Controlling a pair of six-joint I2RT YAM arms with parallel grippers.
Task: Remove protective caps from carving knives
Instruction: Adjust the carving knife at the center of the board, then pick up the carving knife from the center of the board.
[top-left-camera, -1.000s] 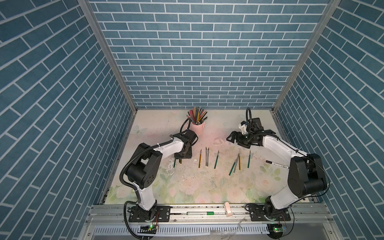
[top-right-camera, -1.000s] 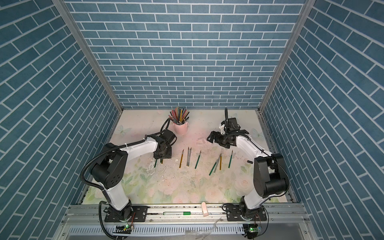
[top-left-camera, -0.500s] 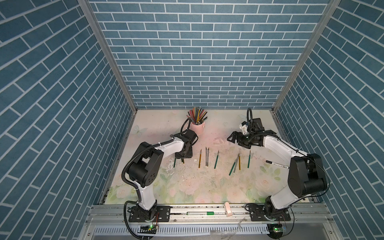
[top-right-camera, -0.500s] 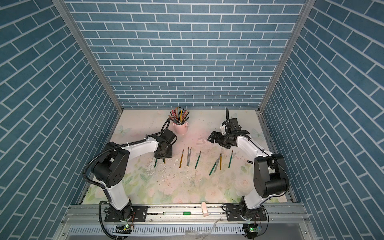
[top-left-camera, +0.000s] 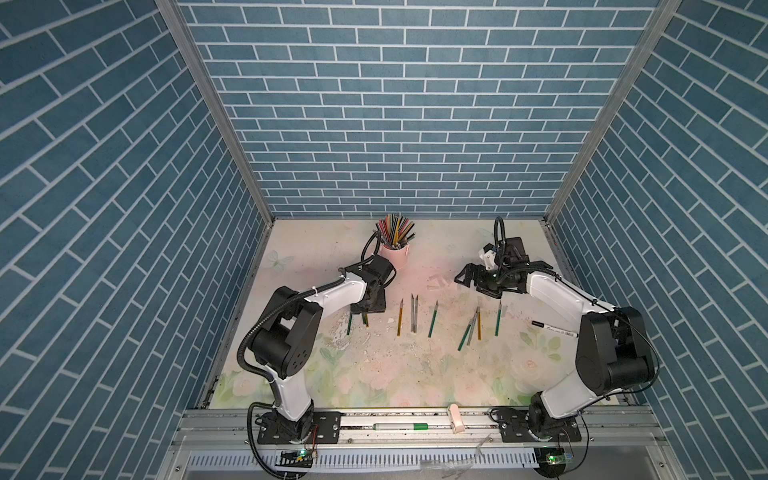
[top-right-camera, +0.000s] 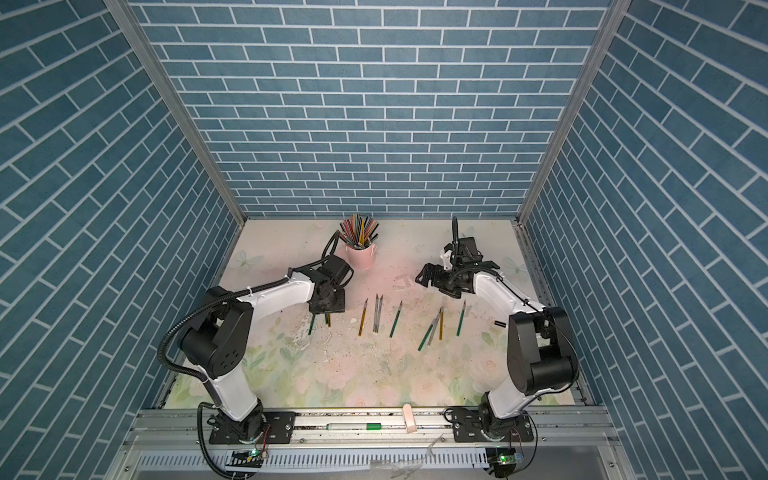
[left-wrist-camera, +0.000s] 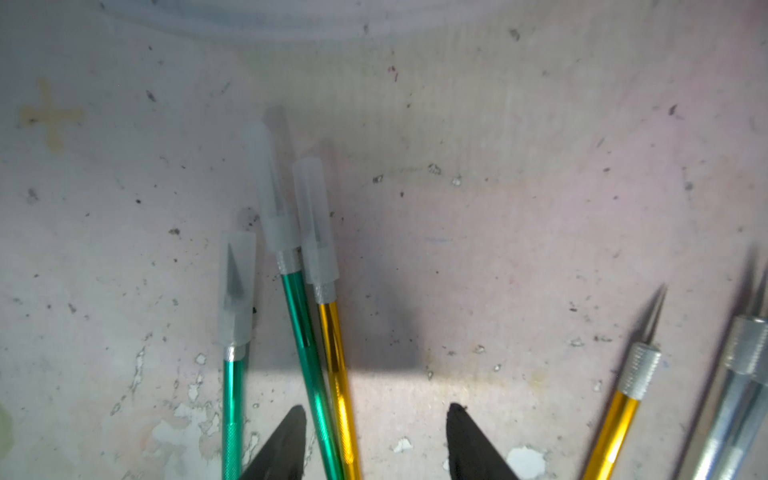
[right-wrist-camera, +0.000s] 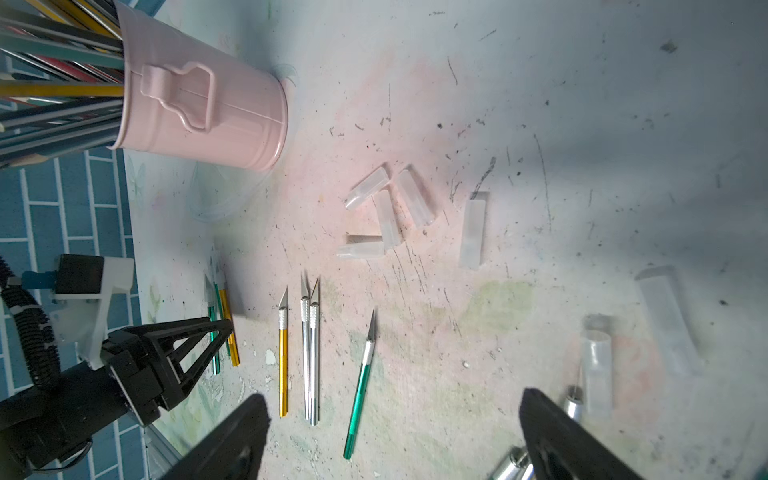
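Knives line mid-frame in a top view, eight bare; the left gripper hangs over the row's left end. Left wrist: jaws parted, astride two of three knives wearing caps, probably choosing one. Right wrist: right gripper spread, empty; seven loose caps lie centre to right, one right beside a blade.

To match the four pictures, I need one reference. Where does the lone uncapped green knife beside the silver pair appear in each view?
In a top view: green knife just below centre.
In a top view: also just below centre.
Left wrist: not in it.
Right wrist: lower middle.
Shared landmark: the silver pair, in all four views.
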